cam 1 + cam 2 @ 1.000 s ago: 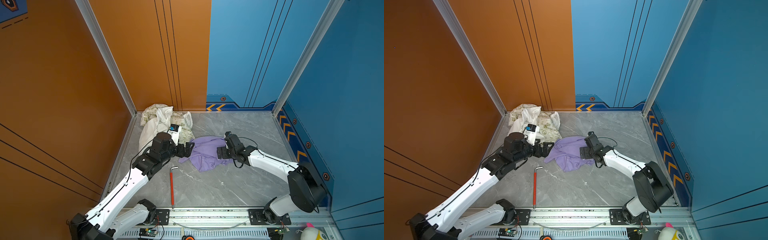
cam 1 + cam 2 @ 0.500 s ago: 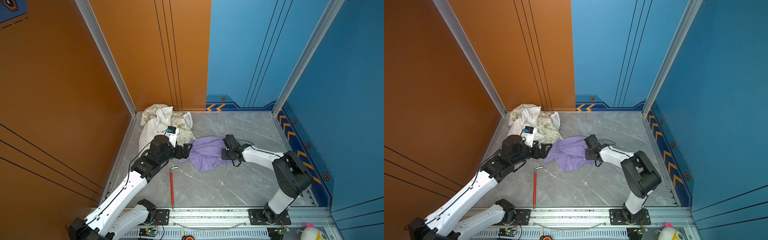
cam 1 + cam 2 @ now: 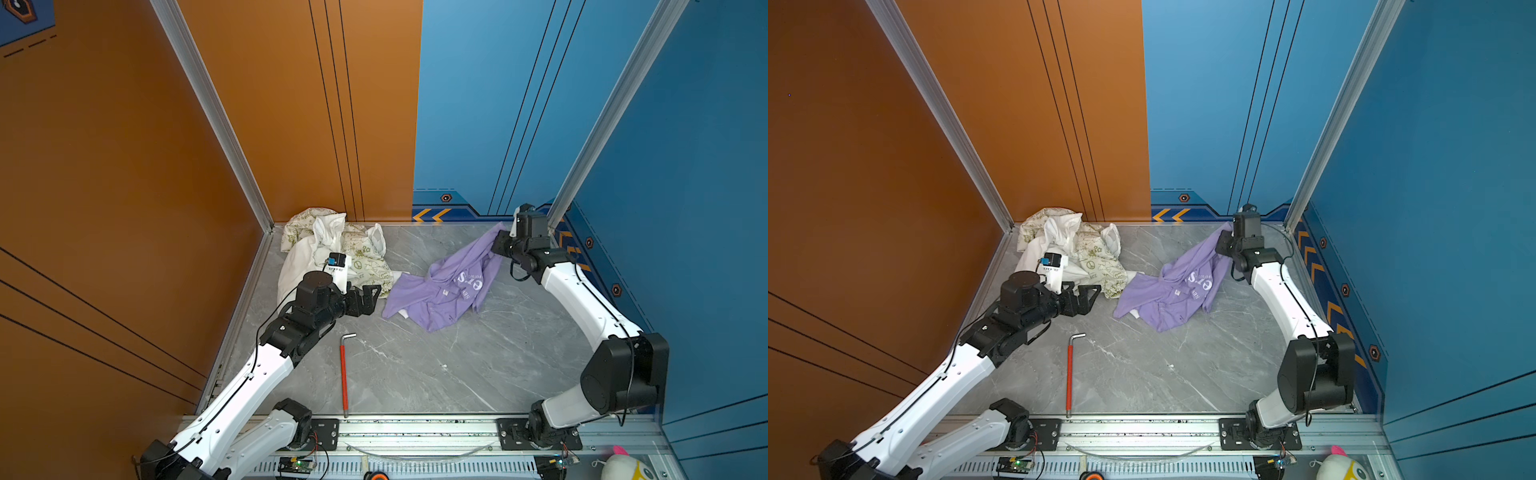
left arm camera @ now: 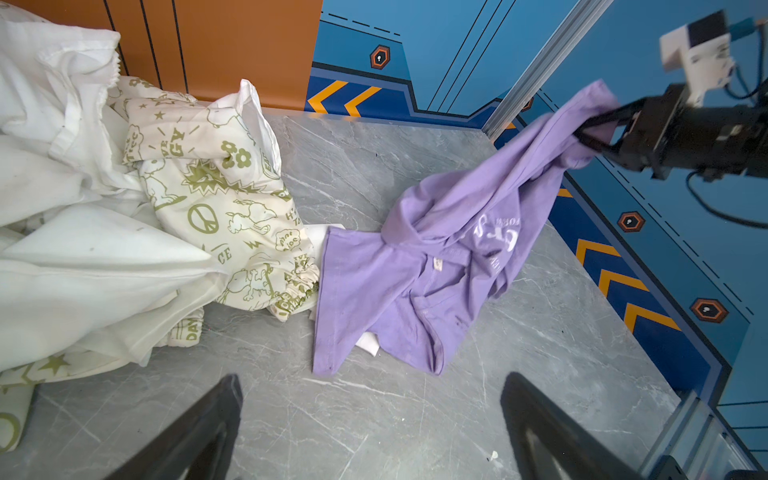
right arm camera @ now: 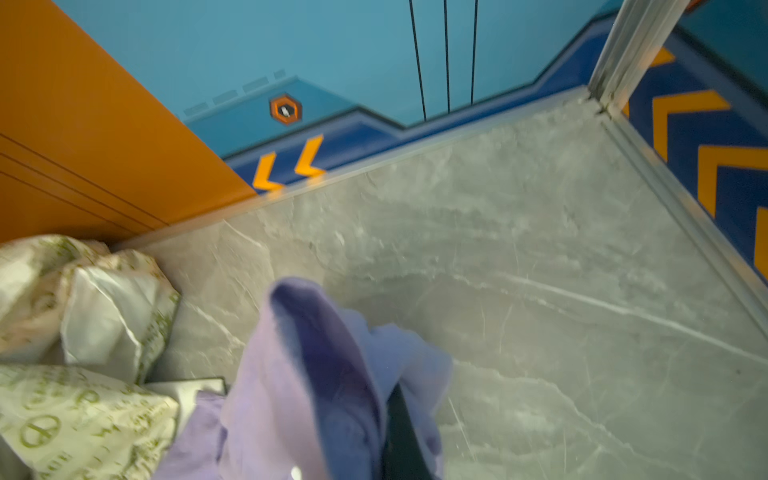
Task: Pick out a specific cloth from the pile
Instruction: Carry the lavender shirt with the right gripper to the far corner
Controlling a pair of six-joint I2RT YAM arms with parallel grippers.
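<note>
Holding cloth point(image 3: 432, 299), right claw point(image 3: 500, 244), white lettering point(image 3: 471, 282) unreadable

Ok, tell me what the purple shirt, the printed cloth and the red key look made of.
The purple shirt: soft matte knit, probably cotton jersey; it drapes and creases limply. The printed cloth: thin cream fabric, likely woven cotton; sharper folds, green print. The red key: metal, judging by its bare grey bent end; red coating on the shaft, perhaps plastic.

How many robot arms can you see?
2. The left arm reaches toward the pile; the right arm holds the purple shirt near the far corner. None seem hidden.
</note>
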